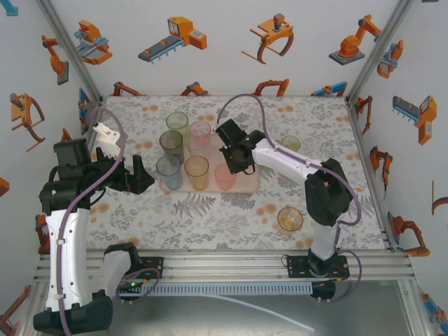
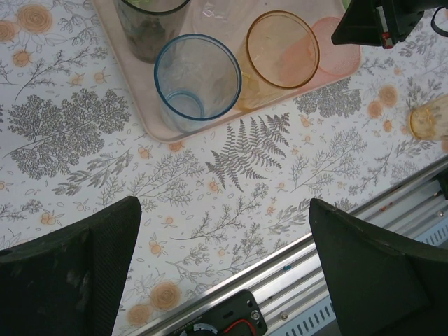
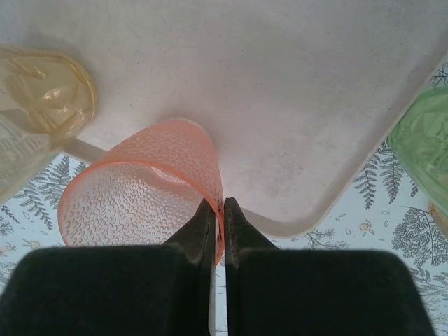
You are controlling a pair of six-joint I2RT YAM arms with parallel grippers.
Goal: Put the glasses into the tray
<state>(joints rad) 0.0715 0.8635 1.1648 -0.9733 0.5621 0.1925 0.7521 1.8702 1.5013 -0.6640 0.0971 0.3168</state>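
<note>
From above, the left gripper (image 1: 143,175) is being held with its jaws wide apart and nothing between them. The tray (image 1: 210,187) is lying just ahead of its fingertips on the floral table (image 1: 210,217). Six glasses are being carried on the tray: a green glass (image 1: 177,122), a pink glass (image 1: 200,131), a grey glass (image 1: 171,143), a blue glass (image 1: 169,169), an amber glass (image 1: 197,170) and a salmon glass (image 1: 225,177). The right gripper (image 1: 229,168) is being held directly over the salmon glass. A second green glass (image 1: 290,143) is standing off the tray to that gripper's right, and a golden glass (image 1: 290,219) is standing nearer the robot's base.

At the left wrist, the left gripper (image 2: 224,210) is being shown spread open over bare table (image 2: 231,161). Ahead of it the tray (image 2: 136,84) is being seen with the blue glass (image 2: 197,80) nearest. The grey glass (image 2: 150,24) is standing beyond that, the amber glass (image 2: 280,49) ahead to the right, and the salmon glass (image 2: 336,45) under the right gripper (image 2: 381,21).

At the right wrist, the wall of the salmon glass (image 3: 140,189) is being pinched at its rim between the nearly closed fingers (image 3: 199,231) of the right gripper (image 3: 219,210). The glass's base is resting on the tray (image 3: 280,84). The amber glass (image 3: 42,105) is standing to the left and the second green glass (image 3: 423,147) to the right.
</note>
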